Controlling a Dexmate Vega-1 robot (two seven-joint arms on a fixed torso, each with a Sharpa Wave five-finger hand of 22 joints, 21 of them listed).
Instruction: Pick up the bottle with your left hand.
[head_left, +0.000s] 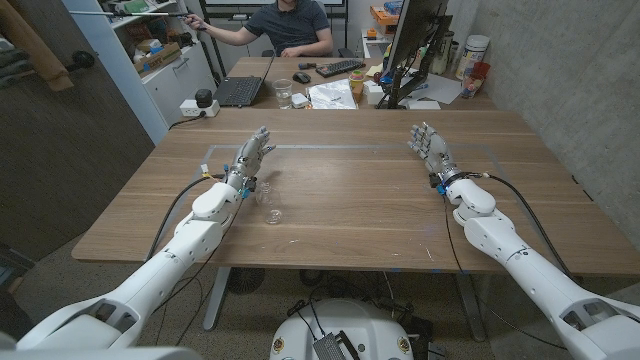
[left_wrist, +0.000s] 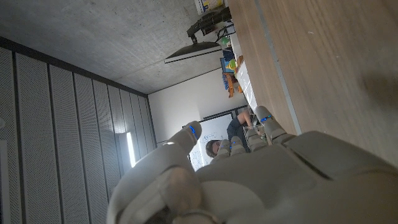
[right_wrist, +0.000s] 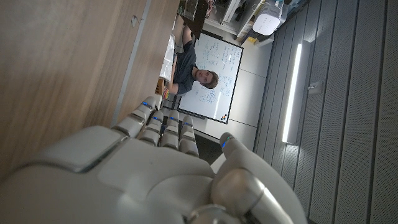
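Bottle lies on the table beside the left hand, both hands' fingers released.

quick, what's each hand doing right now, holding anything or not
Left hand: open, fingers stretched out, holding nothing; the clear bottle lies on the table beside its wrist.
Right hand: open, fingers stretched out, holding nothing.

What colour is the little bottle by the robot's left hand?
Clear, see-through; the bottle shows best in the head view.
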